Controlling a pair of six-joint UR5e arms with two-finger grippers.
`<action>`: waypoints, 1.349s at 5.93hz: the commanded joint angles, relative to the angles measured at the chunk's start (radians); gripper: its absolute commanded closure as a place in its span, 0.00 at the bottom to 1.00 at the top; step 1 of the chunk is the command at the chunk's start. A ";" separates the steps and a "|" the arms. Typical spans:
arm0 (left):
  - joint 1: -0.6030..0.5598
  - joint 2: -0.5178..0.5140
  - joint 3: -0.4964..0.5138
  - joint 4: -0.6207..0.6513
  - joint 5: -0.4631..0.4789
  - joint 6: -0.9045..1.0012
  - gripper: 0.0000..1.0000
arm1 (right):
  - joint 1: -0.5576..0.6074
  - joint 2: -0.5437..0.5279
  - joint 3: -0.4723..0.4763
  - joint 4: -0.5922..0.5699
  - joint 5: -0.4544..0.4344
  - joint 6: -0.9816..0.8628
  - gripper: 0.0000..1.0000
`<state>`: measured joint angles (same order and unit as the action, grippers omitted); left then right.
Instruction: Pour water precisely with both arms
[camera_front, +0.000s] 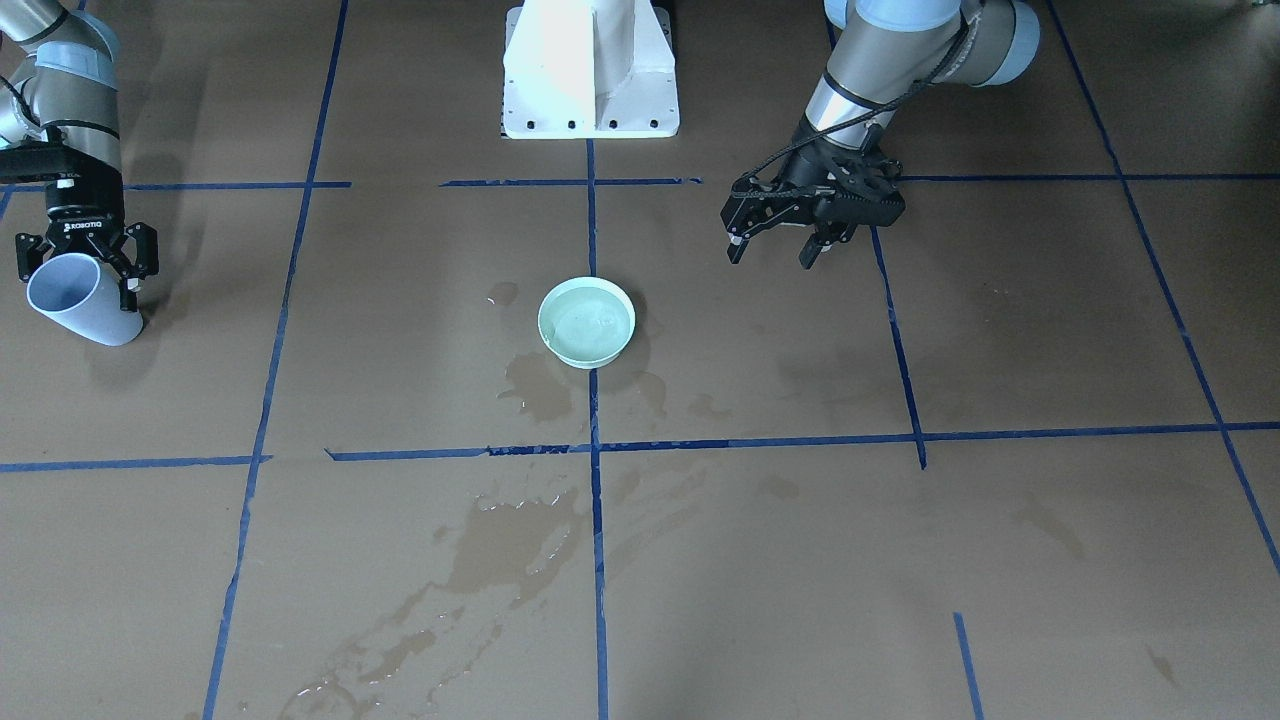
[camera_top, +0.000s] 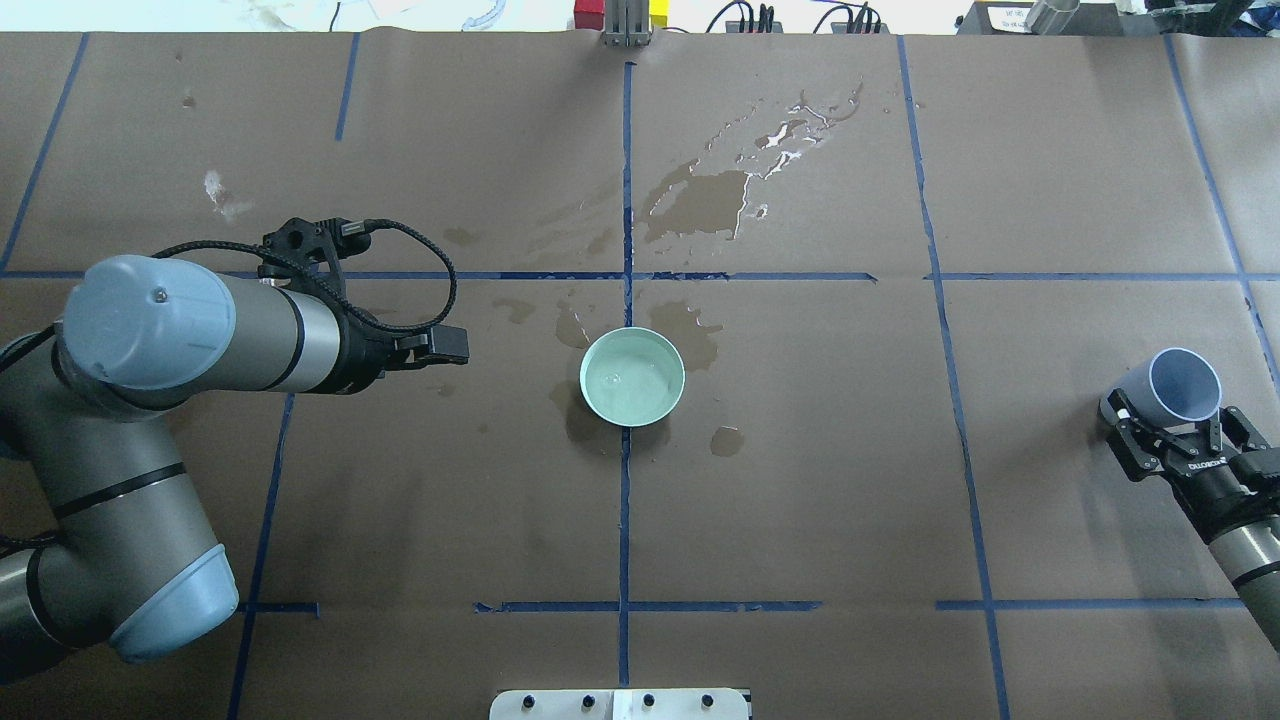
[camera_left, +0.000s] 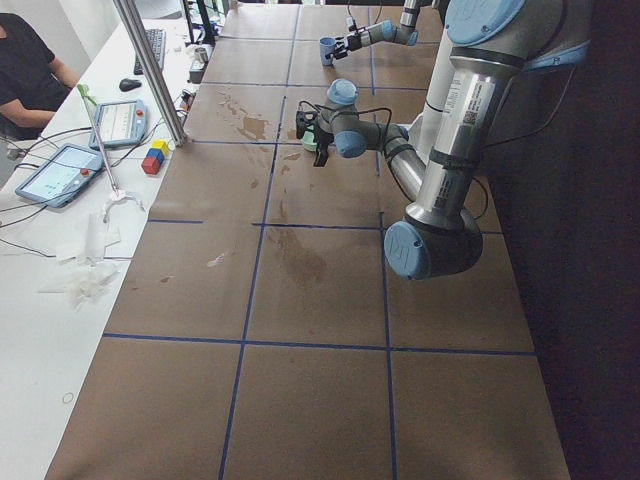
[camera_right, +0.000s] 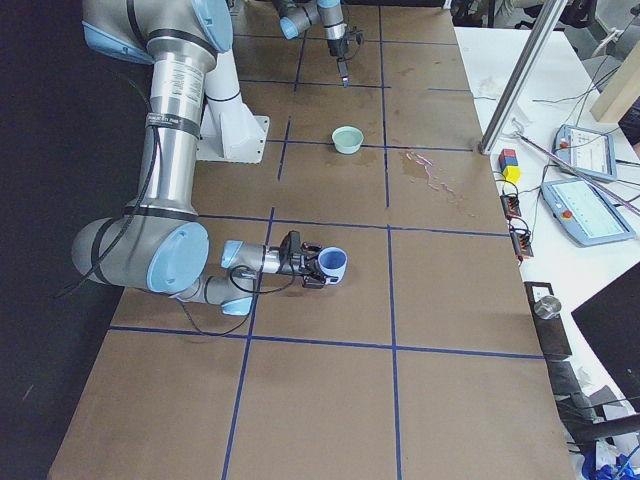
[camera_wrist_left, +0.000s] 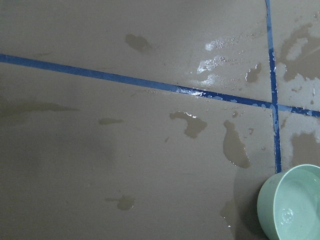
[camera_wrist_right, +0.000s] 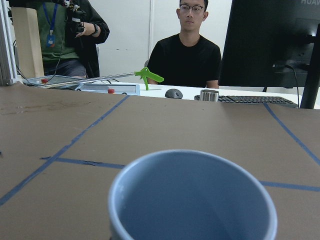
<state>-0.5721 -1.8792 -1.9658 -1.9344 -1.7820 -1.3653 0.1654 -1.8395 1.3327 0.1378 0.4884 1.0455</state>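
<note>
A mint-green bowl (camera_front: 587, 322) stands at the table's middle and holds the clear water (camera_front: 592, 326); it also shows in the overhead view (camera_top: 632, 376) and the left wrist view (camera_wrist_left: 295, 205). My left gripper (camera_front: 772, 252) is open and empty, hovering to the bowl's side, apart from it; in the overhead view (camera_top: 450, 345) it points towards the bowl. My right gripper (camera_front: 78, 280) is opening around a blue-grey cup (camera_front: 80, 300), standing upright far from the bowl (camera_top: 1185, 385). The cup's inside (camera_wrist_right: 195, 200) looks empty.
Wet stains and puddles (camera_front: 535, 385) lie around the bowl and further out (camera_top: 720, 195). Blue tape lines (camera_front: 595, 440) cross the brown surface. The white pedestal (camera_front: 590, 70) stands behind the bowl. Operators (camera_wrist_right: 187, 50), tablets and a metal post (camera_right: 520, 85) are along the edge opposite the pedestal.
</note>
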 joint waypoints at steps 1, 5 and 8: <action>0.000 0.000 -0.002 0.000 0.001 0.000 0.00 | 0.000 -0.004 0.002 0.002 0.001 -0.016 0.00; 0.001 0.002 -0.013 0.000 0.001 -0.002 0.00 | 0.003 -0.030 0.037 0.047 0.001 -0.051 0.00; 0.015 0.002 -0.015 0.002 0.022 -0.002 0.00 | 0.005 -0.116 0.136 0.094 0.013 -0.094 0.00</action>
<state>-0.5606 -1.8777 -1.9802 -1.9339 -1.7620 -1.3667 0.1702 -1.9057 1.4223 0.2281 0.4952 0.9610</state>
